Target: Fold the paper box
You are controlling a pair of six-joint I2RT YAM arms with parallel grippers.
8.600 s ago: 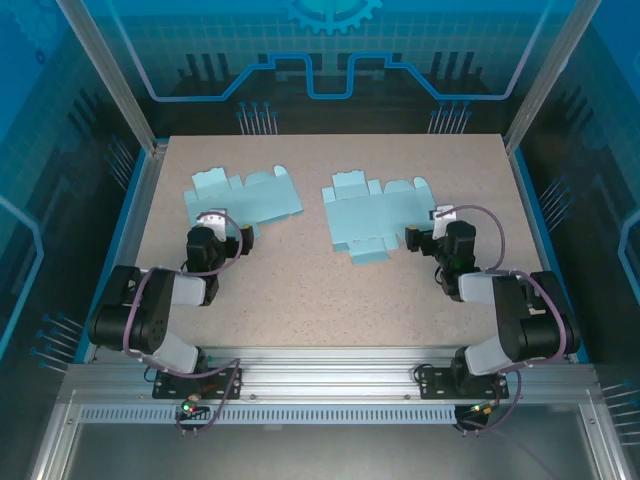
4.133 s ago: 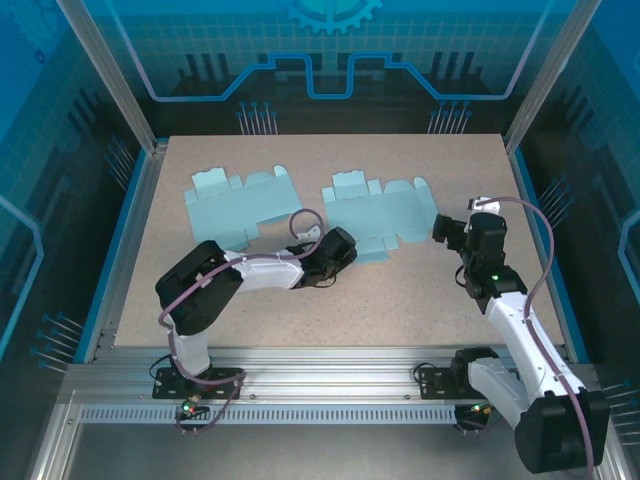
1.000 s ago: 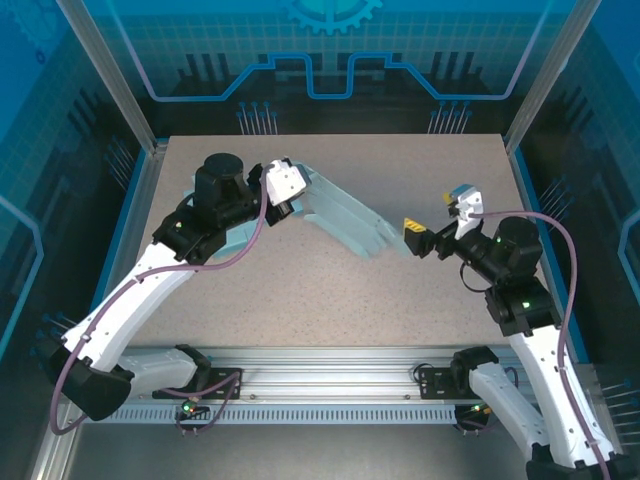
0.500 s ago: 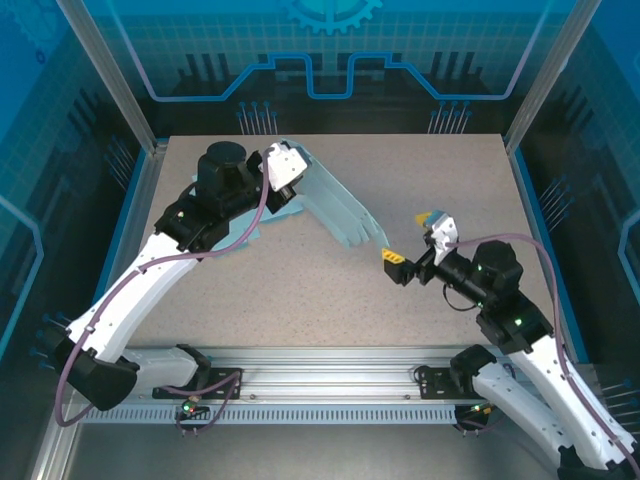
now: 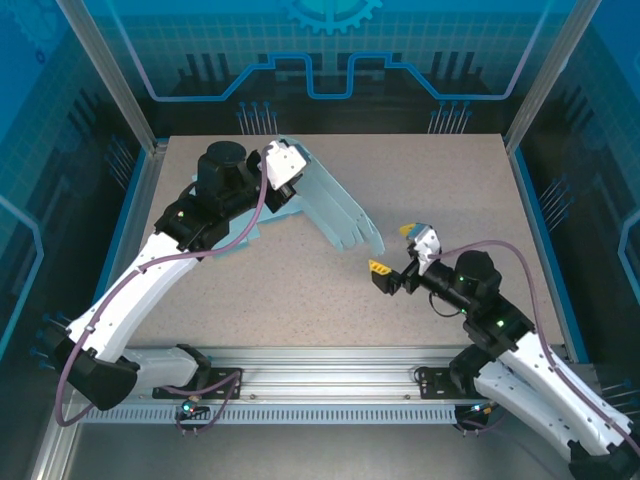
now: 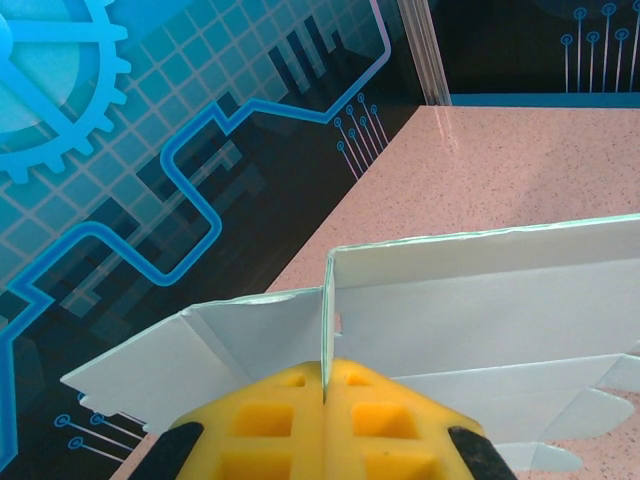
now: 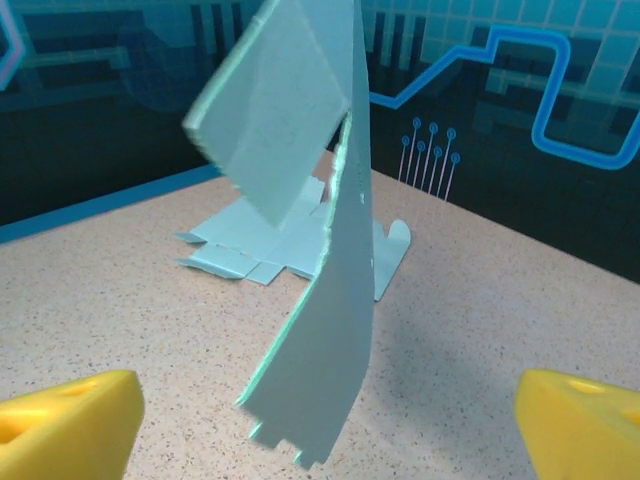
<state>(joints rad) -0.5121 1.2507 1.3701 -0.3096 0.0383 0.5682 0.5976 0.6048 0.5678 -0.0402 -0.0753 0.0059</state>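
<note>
Left gripper (image 5: 283, 170) is clamping the raised paper box (image 5: 335, 210) by the table's (image 5: 450, 170) far-left corner; right gripper (image 5: 394, 250), gaping empty, is drifting leftward.

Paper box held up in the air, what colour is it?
The paper box is pale turquoise, seen best in the right wrist view.

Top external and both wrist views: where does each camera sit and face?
Top external: above, behind the bases, looking down at the table; left arm and right arm show.
Left wrist: on the left gripper, facing along the lifted box blank; shut yellow pads show.
Right wrist: on the right gripper, facing that blank; open pads show.
All three share the blank.
</note>
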